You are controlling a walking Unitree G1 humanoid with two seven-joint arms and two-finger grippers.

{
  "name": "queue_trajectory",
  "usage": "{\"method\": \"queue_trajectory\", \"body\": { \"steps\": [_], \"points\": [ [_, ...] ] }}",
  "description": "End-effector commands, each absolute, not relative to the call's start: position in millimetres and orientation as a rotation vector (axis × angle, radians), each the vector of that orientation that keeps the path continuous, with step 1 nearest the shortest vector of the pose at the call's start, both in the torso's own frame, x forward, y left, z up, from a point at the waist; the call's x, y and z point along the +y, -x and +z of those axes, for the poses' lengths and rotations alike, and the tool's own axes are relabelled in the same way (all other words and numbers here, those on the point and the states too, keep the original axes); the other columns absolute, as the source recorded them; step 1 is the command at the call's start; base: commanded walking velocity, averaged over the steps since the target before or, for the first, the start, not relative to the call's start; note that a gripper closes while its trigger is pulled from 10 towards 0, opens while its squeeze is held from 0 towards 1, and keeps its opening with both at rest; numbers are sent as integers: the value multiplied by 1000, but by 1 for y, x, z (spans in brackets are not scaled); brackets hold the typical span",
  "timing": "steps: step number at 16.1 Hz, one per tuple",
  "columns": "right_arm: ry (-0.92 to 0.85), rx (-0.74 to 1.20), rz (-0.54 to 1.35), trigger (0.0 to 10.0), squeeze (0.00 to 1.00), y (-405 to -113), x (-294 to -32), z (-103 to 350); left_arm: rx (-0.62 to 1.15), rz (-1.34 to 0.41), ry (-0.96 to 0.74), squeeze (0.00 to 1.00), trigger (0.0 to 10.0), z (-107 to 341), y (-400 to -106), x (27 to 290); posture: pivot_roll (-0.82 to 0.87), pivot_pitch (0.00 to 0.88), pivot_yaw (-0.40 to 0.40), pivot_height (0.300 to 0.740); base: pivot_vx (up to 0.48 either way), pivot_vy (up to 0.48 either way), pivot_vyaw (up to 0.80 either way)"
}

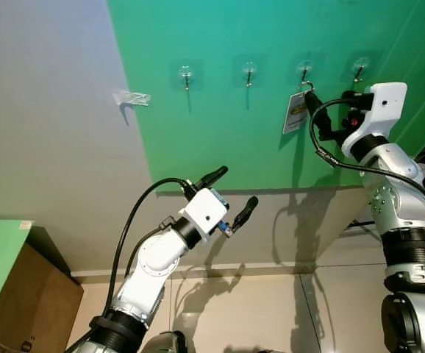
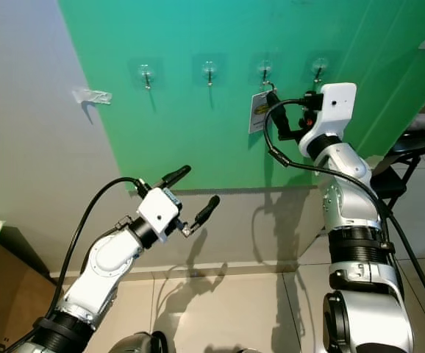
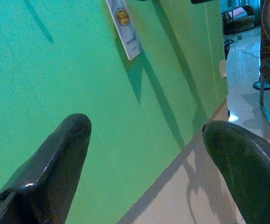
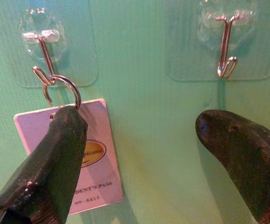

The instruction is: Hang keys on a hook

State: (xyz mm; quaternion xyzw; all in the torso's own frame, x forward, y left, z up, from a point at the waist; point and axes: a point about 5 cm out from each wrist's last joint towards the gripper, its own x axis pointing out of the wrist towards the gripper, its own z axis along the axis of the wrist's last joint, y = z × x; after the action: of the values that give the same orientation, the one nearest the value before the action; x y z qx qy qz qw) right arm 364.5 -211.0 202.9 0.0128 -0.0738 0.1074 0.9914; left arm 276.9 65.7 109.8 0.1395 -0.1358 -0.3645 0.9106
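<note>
A green wall [image 1: 220,125] fills the scene, with a grey wall to the left, a pale strip along its foot and tiled floor below. Nearest, the left gripper [image 1: 231,195] is raised before the lower wall, well below the hooks, its two black fingers spread apart and holding nothing. Farther off and higher, the right gripper [image 4: 135,158] is up at the wall, its jaws wide apart; one finger [image 4: 55,154] lies over the top of the tag [image 4: 95,154], the other [image 4: 242,149] sits under the bare hook next along. On the wall is a row of four clear stick-on hooks. The ring [image 4: 65,88] is threaded on the third hook [image 4: 44,70] from the left, and the white tag hangs flat below it, so the keys' ring looks hung already; no actual key can be made out. The step in hand looks like letting go and drawing clear. To do it well, the right gripper should back straight away from the wall with its fingers wide, so the finger over the tag does not drag the tag or lift the ring back off the hook's upturned tip. Any sideways sweep risks catching the bare hook [image 4: 226,46] or peeling a pad.
</note>
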Motion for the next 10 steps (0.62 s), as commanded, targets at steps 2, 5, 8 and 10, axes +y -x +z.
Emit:
{"method": "queue_trajectory", "body": {
  "steps": [2,5,8,10],
  "points": [
    [72,-133,194,10000,1000,-359,-219,207,-294,-753,-269,0,10000,114,-280,65,-61,40,2,740,0,0,0],
    [128,-103,221,10000,1000,-344,-228,208,-243,-744,-251,0,10000,107,-280,68,-62,42,-9,740,0,0,0],
    [177,-54,150,10000,0,-327,-250,202,-155,-718,-245,0,10000,95,-281,74,-68,39,-16,740,0,0,0],
    [153,-80,18,10000,0,-297,-273,182,-54,-639,-203,0,10000,84,-283,88,-76,37,-12,740,0,0,0]
  ]
}}
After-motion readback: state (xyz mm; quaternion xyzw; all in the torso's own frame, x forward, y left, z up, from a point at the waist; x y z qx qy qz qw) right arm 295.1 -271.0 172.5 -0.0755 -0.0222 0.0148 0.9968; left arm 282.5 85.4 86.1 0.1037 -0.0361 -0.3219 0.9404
